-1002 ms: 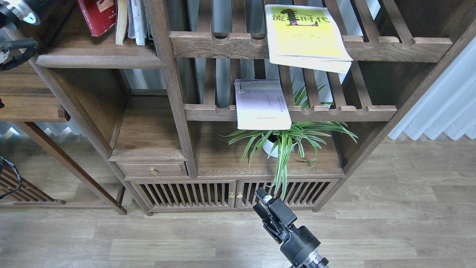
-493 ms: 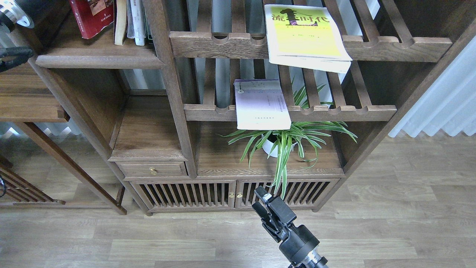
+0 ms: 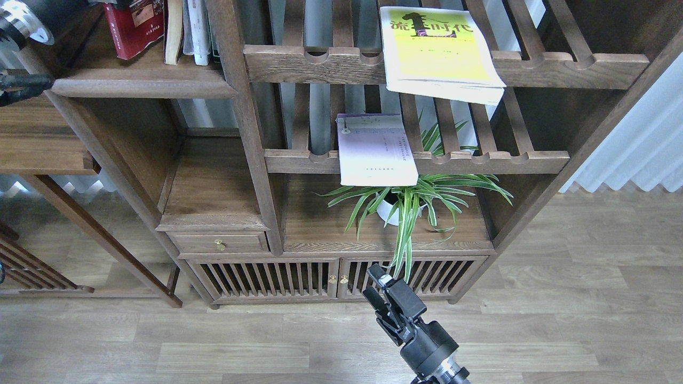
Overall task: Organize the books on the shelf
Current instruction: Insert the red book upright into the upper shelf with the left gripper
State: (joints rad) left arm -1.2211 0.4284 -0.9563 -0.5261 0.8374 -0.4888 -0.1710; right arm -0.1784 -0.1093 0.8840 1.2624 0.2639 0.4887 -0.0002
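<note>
At the far upper left of the frame, part of the left arm shows as a shiny round piece and a dark bar. The left gripper itself is only partly in view, so I cannot tell how its fingers stand.

Just right of that, still in the upper left, is the shelf, a flat brown board with a round front edge. The red book stands on it, leaning a little. It is just beside a cream book and some white books. Something dark sits at the red book's top edge, but it is cut off, so I cannot say what it is.

In the middle of the frame, the pale book lies flat on the lower rack, with its front edge hanging over the rail. Below it is a plant.

At the top, right of the middle, the yellow book lies flat on the upper rack.

At the bottom middle, the right gripper hangs low in front of the cabinet doors. It holds nothing. Its fingers look close together, but they are dark and hard to tell apart.

I think the red book is done and two books are left. Next, an arm needs to reach up to the pale book, pinch the edge that hangs over, and stand it on the shelf by the red one.
</note>
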